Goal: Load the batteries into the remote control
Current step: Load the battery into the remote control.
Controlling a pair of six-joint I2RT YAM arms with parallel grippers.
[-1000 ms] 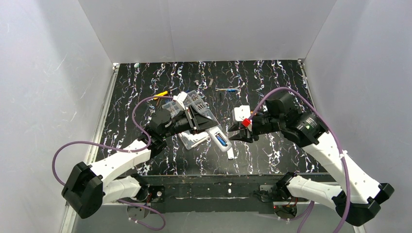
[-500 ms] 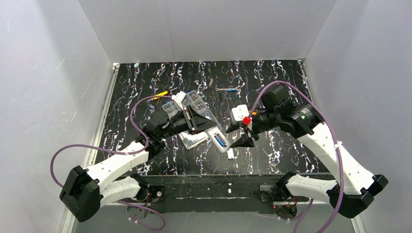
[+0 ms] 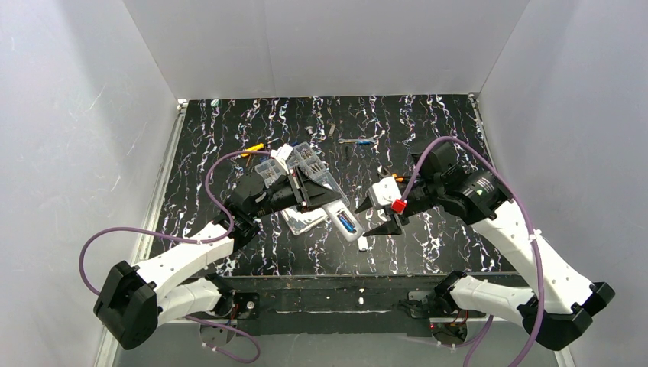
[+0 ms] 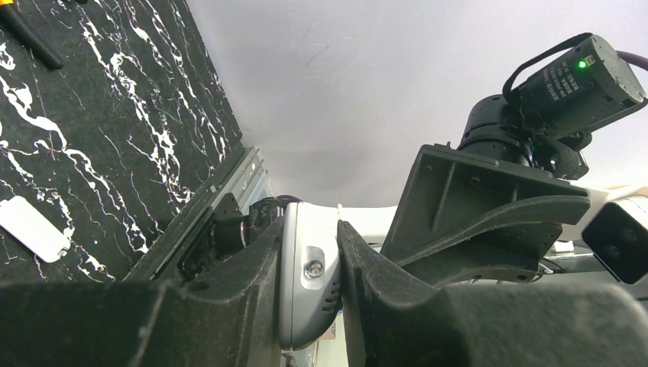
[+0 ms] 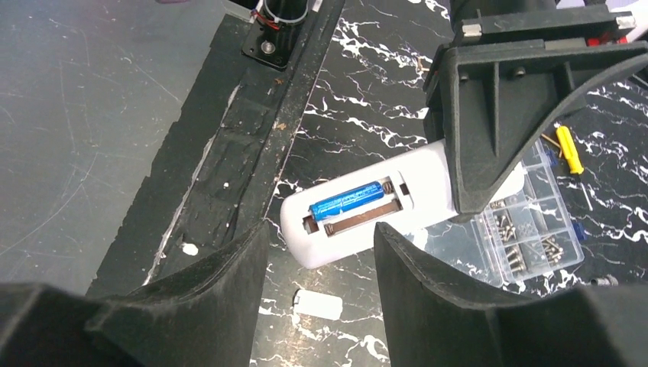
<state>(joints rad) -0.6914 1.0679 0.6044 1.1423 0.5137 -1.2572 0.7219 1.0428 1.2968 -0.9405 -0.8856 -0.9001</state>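
The left pincer [image 4: 309, 300] was clamped on one end of the single remote control [image 5: 416, 180], holding it near the middle of the desk's [image 3: 428, 252] near edge. One blue battery [image 5: 348, 201] lay in its recess [image 5: 364, 219]. The right pincer [image 5: 319, 237] hovered wide open above, seemingly touching nothing. One white cover piece [image 5: 317, 304] lay beneath.

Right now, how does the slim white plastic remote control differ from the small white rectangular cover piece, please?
The remote control is clamped in the left gripper above the table; the cover piece lies flat on it. The remote is far longer. Its recess holds one blue battery; the cover is plain. Both are white.
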